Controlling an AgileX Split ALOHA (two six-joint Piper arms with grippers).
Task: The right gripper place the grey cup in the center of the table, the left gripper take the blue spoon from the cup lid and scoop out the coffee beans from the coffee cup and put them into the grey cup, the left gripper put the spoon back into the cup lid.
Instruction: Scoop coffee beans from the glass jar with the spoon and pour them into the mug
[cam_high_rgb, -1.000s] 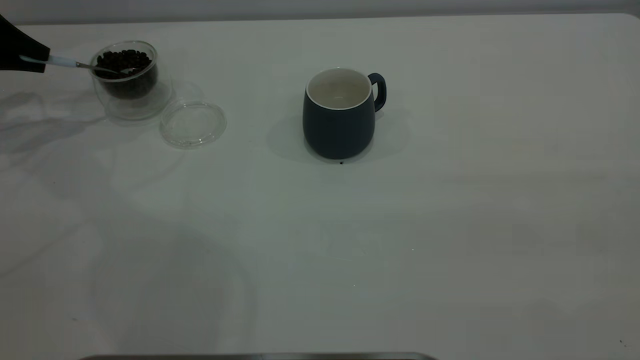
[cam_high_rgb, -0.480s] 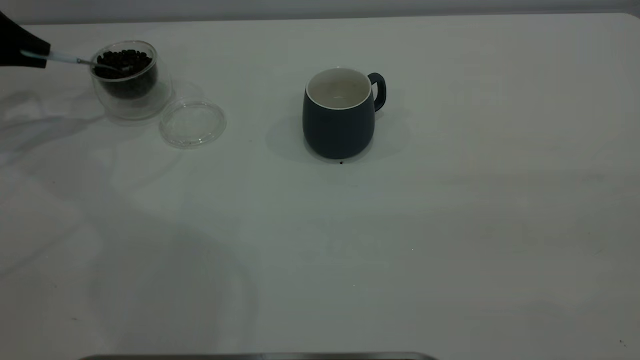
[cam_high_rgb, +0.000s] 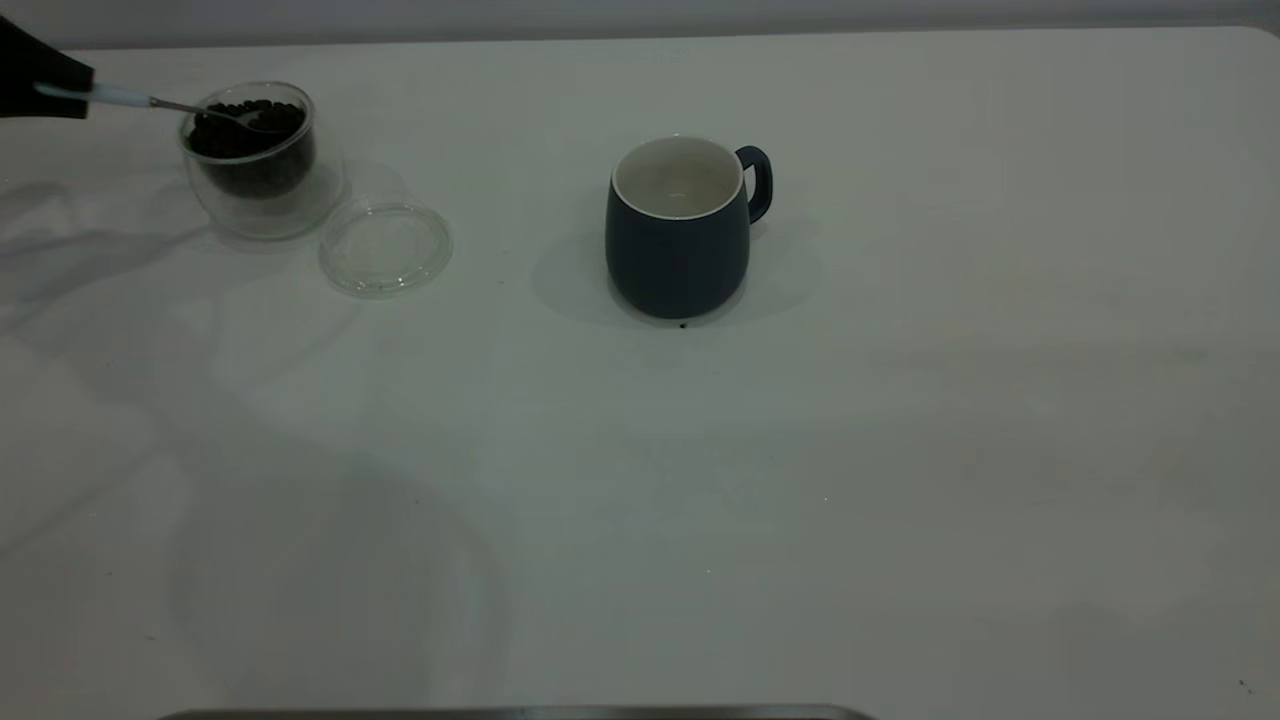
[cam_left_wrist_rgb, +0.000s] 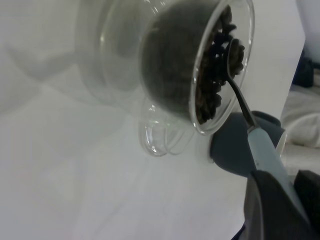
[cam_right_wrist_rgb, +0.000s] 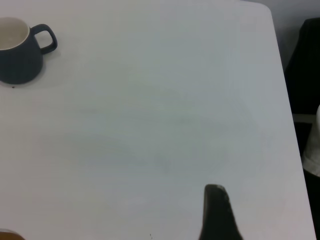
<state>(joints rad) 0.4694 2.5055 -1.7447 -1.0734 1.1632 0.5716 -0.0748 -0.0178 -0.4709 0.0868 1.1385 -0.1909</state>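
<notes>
Gripping the blue spoon by its handle, my left tool held its bowl over the coffee beans in the coffee cup. Tilting during travel to the grey cup mid-surface could spill beans, I judged.

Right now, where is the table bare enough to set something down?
The table is bare in front of and right of the grey cup. The far-left corner is crowded: coffee cup, lid, and the left gripper holding the spoon.
</notes>
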